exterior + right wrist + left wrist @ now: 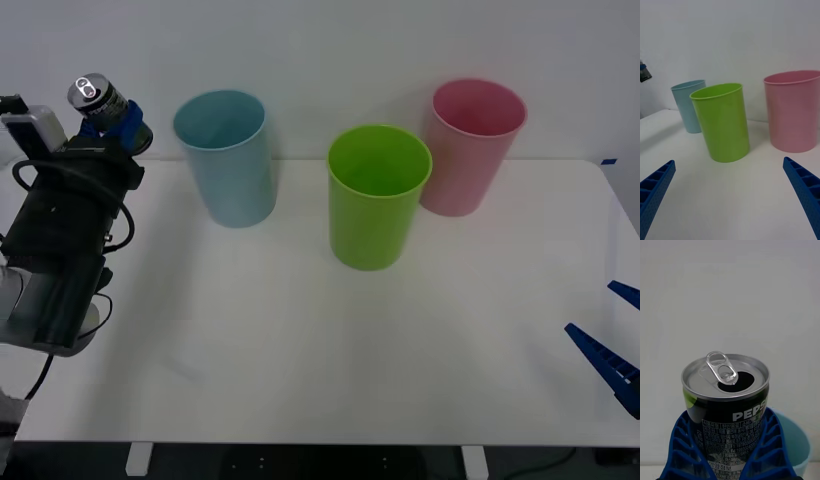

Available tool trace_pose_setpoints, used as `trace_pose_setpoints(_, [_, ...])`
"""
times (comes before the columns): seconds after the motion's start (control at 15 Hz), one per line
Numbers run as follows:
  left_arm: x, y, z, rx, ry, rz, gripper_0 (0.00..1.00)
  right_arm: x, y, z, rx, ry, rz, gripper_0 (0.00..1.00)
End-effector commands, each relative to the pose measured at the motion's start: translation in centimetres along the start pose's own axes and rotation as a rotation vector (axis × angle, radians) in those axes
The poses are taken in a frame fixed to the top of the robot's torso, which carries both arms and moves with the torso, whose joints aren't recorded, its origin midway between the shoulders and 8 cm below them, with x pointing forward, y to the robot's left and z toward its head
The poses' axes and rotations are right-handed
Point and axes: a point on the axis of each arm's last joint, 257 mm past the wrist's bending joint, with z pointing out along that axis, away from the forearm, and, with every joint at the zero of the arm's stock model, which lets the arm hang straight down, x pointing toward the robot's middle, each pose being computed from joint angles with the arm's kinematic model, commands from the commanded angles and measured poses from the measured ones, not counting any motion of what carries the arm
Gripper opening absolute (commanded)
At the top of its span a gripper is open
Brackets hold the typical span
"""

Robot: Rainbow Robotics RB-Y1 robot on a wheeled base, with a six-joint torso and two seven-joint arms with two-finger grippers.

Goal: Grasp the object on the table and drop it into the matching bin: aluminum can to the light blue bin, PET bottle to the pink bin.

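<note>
Already lifted off the bench (pixel 300 350), the aluminum can (pixel 98 101) sits clamped in the left end effector (pixel 118 122), raised just beside the light blue bin (pixel 226 158); dropping it remains. Right wrist view: the right end effector (pixel 730 198) waits with fingers spread. Left wrist view: blue fingers (pixel 683 442) grip the can above the bin's rim.

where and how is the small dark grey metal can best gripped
Around its cylindrical side wall below the lid, the way the left claw holds the small dark grey metal can: one blue ribbed finger on each opposite side, leaving the open silver top free.
</note>
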Motion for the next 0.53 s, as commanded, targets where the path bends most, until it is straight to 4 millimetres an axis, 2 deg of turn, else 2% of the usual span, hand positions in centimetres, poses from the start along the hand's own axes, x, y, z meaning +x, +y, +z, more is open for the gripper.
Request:
trace_pose_setpoints(0.07, [0.2,-1.2,2.8,0.022,0.0,0.008,0.0,0.0,0.0,0.0,0.0,0.0,0.0,1.0])
trace_pose_setpoints(0.2, [0.4,-2.4,4.7,0.042,0.005,0.013,0.0,0.0,0.0,0.0,0.0,0.0,0.0,1.0])
trace_pose_setpoints(0.53, [2.6,-5.0,9.1,0.084,0.057,0.05,0.0,0.0,0.0,0.0,0.0,0.0,0.0,1.0])
